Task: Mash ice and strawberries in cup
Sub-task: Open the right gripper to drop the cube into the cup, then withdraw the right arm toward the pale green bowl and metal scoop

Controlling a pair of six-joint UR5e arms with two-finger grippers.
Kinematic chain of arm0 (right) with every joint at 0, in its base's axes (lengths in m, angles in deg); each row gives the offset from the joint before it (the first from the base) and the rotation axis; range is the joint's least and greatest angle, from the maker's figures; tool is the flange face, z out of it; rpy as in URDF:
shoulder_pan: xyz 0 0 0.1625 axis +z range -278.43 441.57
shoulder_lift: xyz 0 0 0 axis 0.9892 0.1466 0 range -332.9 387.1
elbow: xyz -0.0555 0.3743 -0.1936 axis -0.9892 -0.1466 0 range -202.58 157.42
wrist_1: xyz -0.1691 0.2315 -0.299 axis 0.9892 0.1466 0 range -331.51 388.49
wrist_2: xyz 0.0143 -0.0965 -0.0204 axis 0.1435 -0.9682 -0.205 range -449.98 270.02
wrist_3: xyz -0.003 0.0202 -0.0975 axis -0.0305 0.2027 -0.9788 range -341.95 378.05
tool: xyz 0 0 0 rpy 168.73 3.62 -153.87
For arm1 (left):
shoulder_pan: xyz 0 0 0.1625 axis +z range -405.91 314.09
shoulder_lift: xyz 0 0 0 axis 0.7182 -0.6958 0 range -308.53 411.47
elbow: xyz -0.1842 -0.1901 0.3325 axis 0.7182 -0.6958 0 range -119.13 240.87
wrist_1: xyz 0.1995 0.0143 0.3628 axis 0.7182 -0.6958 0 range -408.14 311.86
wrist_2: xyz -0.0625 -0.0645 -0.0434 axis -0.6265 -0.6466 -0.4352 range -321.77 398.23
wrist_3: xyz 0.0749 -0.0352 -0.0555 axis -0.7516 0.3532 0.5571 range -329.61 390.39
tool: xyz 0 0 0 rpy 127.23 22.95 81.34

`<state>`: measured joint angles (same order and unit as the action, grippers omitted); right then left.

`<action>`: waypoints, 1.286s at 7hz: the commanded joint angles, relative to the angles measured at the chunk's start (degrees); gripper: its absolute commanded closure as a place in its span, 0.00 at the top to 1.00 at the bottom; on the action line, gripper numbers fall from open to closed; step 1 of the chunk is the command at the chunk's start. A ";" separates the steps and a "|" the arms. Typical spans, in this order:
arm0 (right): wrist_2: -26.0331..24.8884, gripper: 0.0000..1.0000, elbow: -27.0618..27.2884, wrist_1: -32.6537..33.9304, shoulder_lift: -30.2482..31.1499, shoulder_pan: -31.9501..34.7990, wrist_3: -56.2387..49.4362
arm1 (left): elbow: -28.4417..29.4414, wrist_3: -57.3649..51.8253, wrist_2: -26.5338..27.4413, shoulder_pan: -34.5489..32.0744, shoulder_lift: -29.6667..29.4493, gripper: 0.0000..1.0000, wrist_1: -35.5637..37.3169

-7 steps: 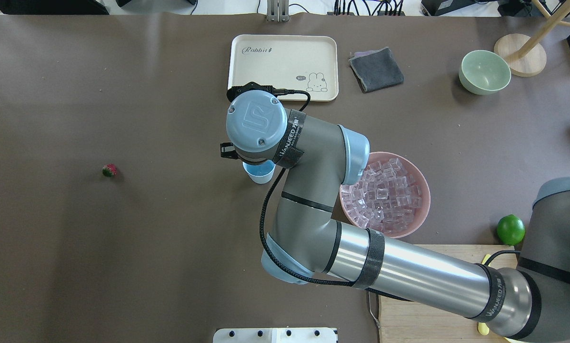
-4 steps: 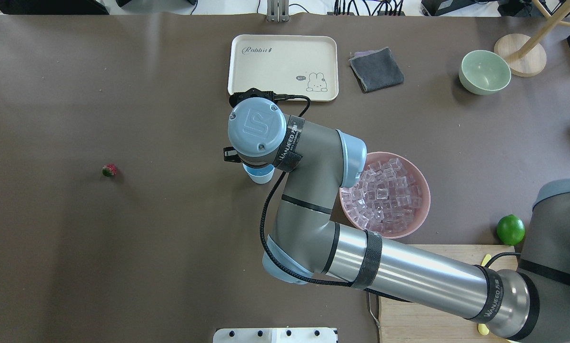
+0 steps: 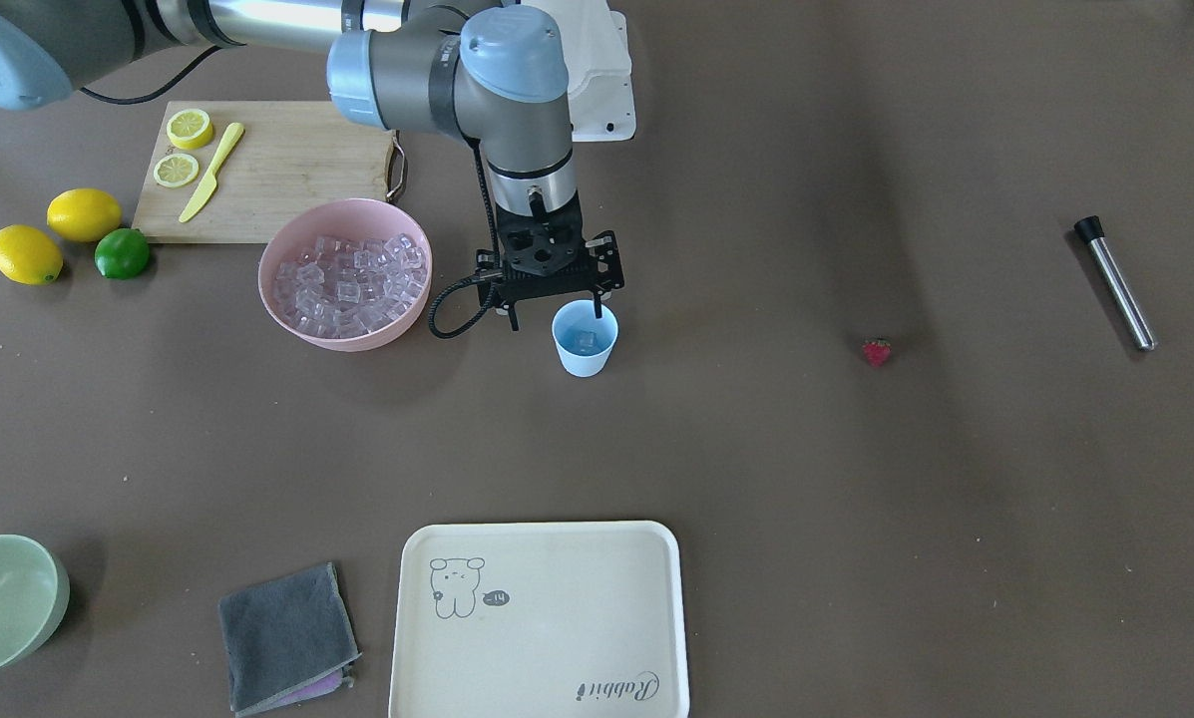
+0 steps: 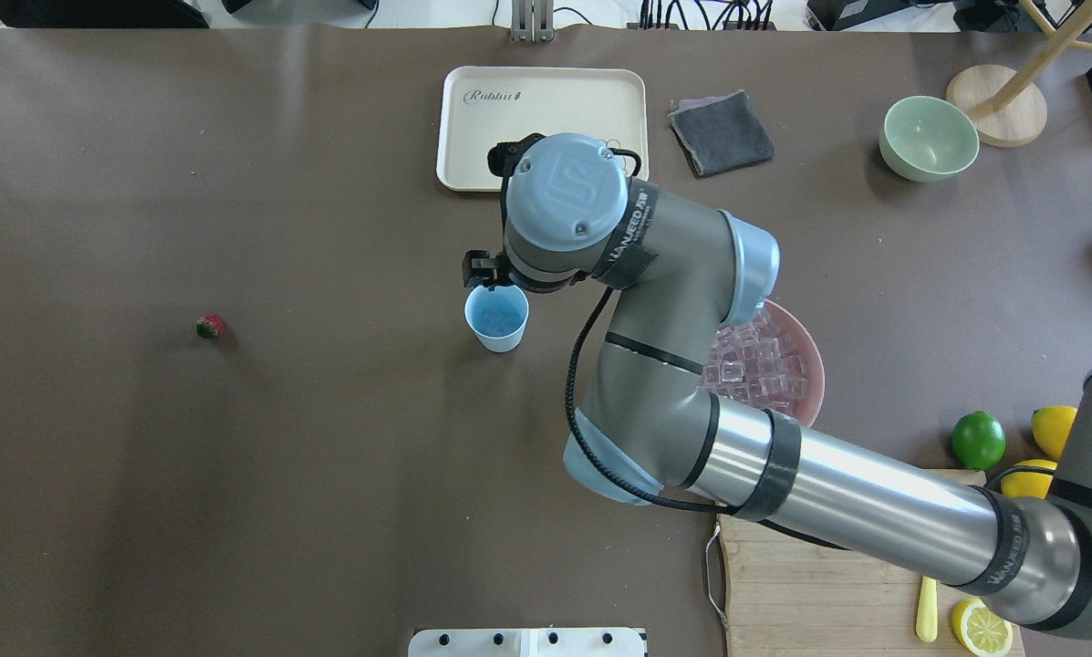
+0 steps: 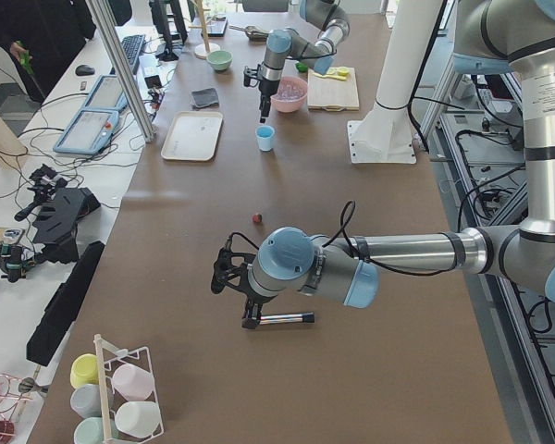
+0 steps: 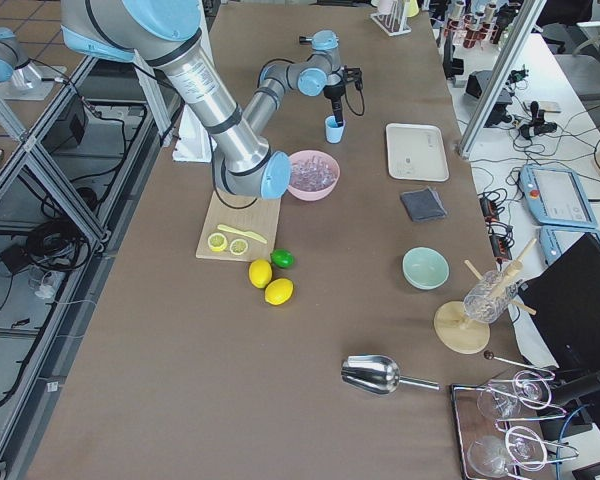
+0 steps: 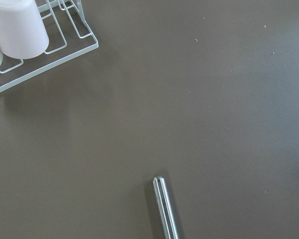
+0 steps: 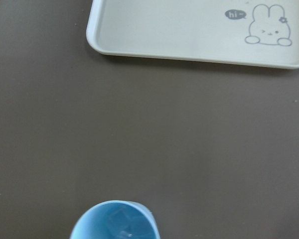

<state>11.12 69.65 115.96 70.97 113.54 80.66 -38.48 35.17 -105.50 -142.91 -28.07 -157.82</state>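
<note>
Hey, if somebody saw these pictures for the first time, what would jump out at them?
The right gripper hangs open just above the light-blue cup, which has an ice cube inside. Next to it sits a pink bowl heaped with more of them, while a lone red strawberry lies far off toward the robot's left side.

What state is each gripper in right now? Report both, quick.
Left gripper: holding nothing, but how far open cannot be told; it shows only in the side view, at the metal rod.
Right gripper: open, holding nothing, beside the cup.
</note>
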 commanded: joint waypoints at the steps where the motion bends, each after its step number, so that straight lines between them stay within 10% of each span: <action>1: 9.93 0.99 6.54 -0.10 8.47 9.46 -11.41 | -1.80 8.70 1.94 6.09 -4.02 0.99 0.78; 6: 30.08 0.99 7.08 -0.02 22.80 35.23 -46.81 | -8.66 40.19 14.43 27.64 -11.87 0.99 1.66; 9: 33.10 0.99 10.57 -0.11 36.05 49.19 -65.19 | -8.49 49.59 14.96 32.28 -18.18 0.99 5.53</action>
<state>43.06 78.36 115.65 101.22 156.71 22.73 -46.92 80.71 -91.00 -113.50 -43.64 -153.47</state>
